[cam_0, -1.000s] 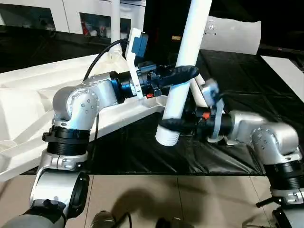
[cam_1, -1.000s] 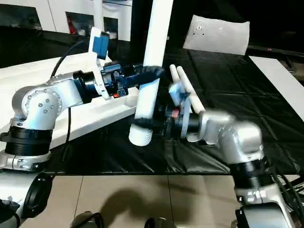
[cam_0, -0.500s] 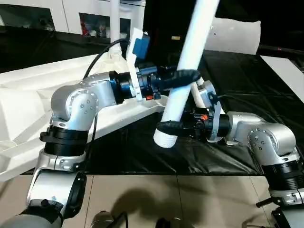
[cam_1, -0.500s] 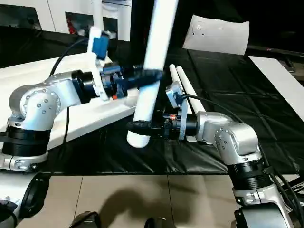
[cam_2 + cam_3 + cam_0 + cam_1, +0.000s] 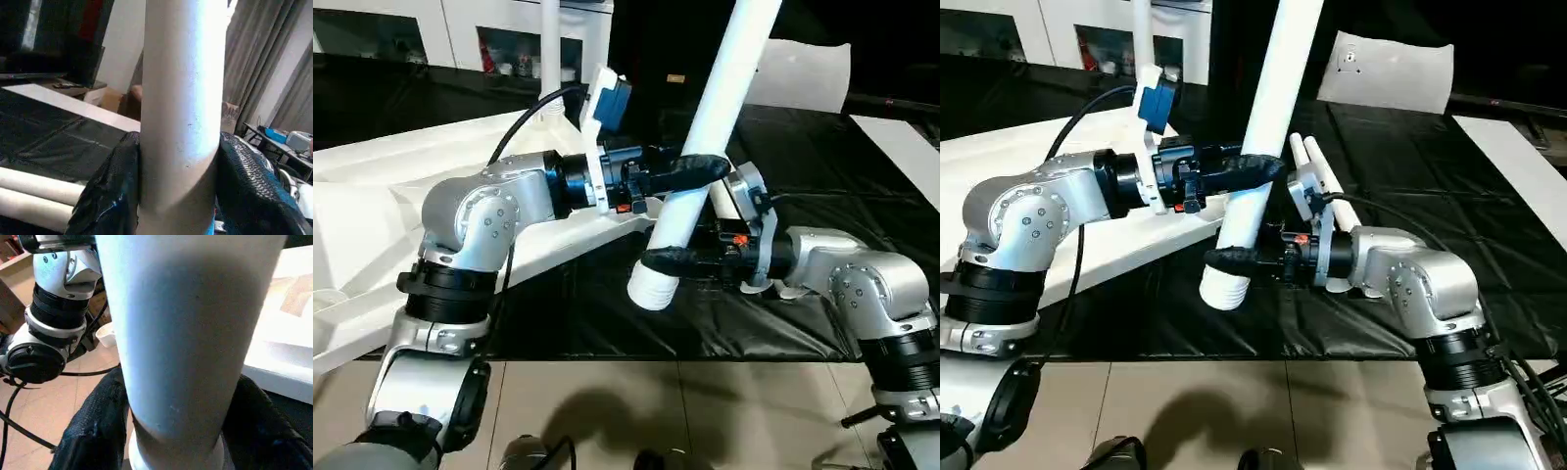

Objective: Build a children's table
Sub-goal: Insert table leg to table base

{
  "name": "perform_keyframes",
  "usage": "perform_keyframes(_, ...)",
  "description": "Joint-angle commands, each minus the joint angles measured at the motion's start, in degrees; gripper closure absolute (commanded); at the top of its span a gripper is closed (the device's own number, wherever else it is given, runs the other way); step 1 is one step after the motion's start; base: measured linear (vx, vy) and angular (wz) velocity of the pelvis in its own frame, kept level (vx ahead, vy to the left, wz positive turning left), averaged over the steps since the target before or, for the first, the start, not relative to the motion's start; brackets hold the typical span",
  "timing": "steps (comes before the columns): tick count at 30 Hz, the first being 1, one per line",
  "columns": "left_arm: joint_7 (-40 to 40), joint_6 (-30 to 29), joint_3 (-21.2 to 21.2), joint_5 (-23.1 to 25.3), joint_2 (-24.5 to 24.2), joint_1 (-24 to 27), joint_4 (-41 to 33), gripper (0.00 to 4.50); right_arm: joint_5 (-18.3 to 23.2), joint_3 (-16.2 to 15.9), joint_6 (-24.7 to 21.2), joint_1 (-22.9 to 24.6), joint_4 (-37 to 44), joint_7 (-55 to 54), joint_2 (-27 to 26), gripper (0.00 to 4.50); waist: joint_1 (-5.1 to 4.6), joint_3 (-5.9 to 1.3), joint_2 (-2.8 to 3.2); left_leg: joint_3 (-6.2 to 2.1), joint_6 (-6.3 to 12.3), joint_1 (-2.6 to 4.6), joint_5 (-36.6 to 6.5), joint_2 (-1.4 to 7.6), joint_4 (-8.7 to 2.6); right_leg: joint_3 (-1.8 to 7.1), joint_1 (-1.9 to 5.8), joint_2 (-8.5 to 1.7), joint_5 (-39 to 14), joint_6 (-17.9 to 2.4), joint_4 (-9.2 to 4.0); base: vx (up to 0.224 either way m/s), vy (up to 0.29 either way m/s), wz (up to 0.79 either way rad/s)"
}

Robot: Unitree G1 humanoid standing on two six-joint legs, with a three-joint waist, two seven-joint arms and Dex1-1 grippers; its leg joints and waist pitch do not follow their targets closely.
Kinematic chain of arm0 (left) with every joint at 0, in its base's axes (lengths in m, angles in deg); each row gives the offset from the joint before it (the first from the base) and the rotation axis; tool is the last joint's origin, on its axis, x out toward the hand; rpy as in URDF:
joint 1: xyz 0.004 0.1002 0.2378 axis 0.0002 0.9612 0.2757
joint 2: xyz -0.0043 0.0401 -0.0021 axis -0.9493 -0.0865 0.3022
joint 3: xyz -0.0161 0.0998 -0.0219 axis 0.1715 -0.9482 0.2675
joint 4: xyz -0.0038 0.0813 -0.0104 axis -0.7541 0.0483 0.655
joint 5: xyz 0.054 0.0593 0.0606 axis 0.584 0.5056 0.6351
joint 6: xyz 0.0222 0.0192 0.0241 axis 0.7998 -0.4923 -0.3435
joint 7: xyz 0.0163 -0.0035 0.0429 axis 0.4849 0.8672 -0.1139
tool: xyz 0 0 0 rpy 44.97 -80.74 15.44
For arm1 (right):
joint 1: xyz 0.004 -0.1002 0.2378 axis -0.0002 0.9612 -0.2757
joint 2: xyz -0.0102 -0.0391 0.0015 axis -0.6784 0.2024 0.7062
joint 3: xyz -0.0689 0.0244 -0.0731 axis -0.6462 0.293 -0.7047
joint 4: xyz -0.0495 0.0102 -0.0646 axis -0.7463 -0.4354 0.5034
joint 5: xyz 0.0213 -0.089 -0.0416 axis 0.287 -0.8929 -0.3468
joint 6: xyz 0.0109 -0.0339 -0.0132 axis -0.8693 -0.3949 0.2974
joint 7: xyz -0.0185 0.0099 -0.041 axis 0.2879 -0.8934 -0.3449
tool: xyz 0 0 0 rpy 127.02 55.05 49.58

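1. we hold one white leg (image 5: 705, 147) between both arms, lifted clear of the black-covered counter (image 5: 822, 206). its long axis runs steeply up and leans away to our right, with the thick ribbed end lowest and pointing down toward our left.
2. our left fingers (image 5: 690, 170) are clamped around the leg at mid-shaft; the left wrist view shows a black pad pressed on each side of it.
3. our right fingers (image 5: 677, 260) grip the same leg lower down, just above the ribbed end, and the right wrist view shows them wrapped on both sides.
4. the tabletop (image 5: 391, 206) lies underside up on our left, its near corner just beside the leg's low end. that end points short of the corner, so we judge the next move turns on swinging it left, over a socket.
5. the left arm sits nearer the tabletop.
6. the leg looks smooth, round and tapered; two more spare legs (image 5: 1317, 166) lie flat on the counter behind our right arm.
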Motion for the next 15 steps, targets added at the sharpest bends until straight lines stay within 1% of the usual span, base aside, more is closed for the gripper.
perform_keyframes(1,0.0,0.6,0.5,-0.8,0.9,-0.9,-1.1,2.65,-0.6,0.0,0.9,-0.3,-0.2,-0.1,-0.2,2.18,0.09,-5.81,0.81,0.30,-1.35,0.97,-13.2,0.05,-3.42,1.85,3.30,-3.65,-22.6,-6.4,-4.63,0.000,0.000,0.00)
perform_keyframes(4,-0.1,0.5,0.7,-1.2,1.4,-0.9,-1.2,2.65,-0.9,-0.1,1.2,-0.3,-0.6,-0.3,-0.9,2.30,0.09,-5.84,0.77,0.34,-1.44,0.92,-13.1,0.04,-3.36,1.86,3.25,-3.67,-22.4,-6.4,-4.67,0.000,0.000,0.00)
perform_keyframes(7,-0.1,0.5,0.6,-1.2,1.5,-0.8,-1.3,2.65,-0.7,0.0,1.2,-0.4,-0.6,-0.2,-1.1,2.53,0.10,-5.81,0.87,0.31,-1.40,1.03,-13.3,0.09,-3.44,1.88,3.22,-3.61,-22.1,-6.5,-4.64,0.000,0.000,0.00)
perform_keyframes(8,-0.2,0.5,0.7,-1.3,1.5,-0.8,-1.3,2.65,-0.6,0.0,1.2,-0.4,-0.6,-0.1,-1.1,2.53,0.10,-5.73,0.94,0.30,-1.43,1.02,-13.4,0.08,-3.48,1.87,3.20,-3.57,-22.0,-6.6,-4.63,0.000,0.000,0.00)
perform_keyframes(9,-0.3,0.5,0.8,-1.3,1.7,-0.8,-1.2,2.65,-0.3,0.1,1.1,-0.4,-0.5,0.1,-1.1,2.56,0.09,-5.70,0.86,0.31,-1.42,1.01,-13.4,0.08,-3.49,1.88,3.20,-3.59,-22.0,-6.5,-4.63,0.000,0.000,0.00)
perform_keyframes(13,-0.4,0.7,1.0,-1.1,1.9,-0.9,-0.9,2.65,-0.5,0.1,1.2,-0.4,-0.3,0.3,-1.1,2.57,0.12,-5.73,0.82,0.34,-1.36,1.01,-13.4,0.06,-3.45,1.91,3.24,-3.60,-21.9,-6.6,-4.63,0.000,0.000,0.00)
perform_keyframes(14,-0.4,0.7,1.0,-1.1,1.9,-0.9,-0.9,2.65,0.0,0.5,0.6,-0.4,-0.4,0.0,-1.3,2.57,0.09,-5.61,0.87,0.31,-1.34,1.02,-13.5,0.06,-3.51,1.90,3.20,-3.58,-22.2,-6.5,-4.66,0.000,0.000,0.00)
perform_keyframes(15,-0.4,0.8,1.0,-1.0,1.9,-0.9,-0.8,2.65,0.4,0.8,0.1,-0.5,-0.4,0.0,-1.5,2.01,0.08,-5.61,0.85,0.31,-1.32,1.01,-13.5,0.05,-3.51,1.89,3.20,-3.57,-22.2,-6.5,-4.66,0.000,0.000,0.00)
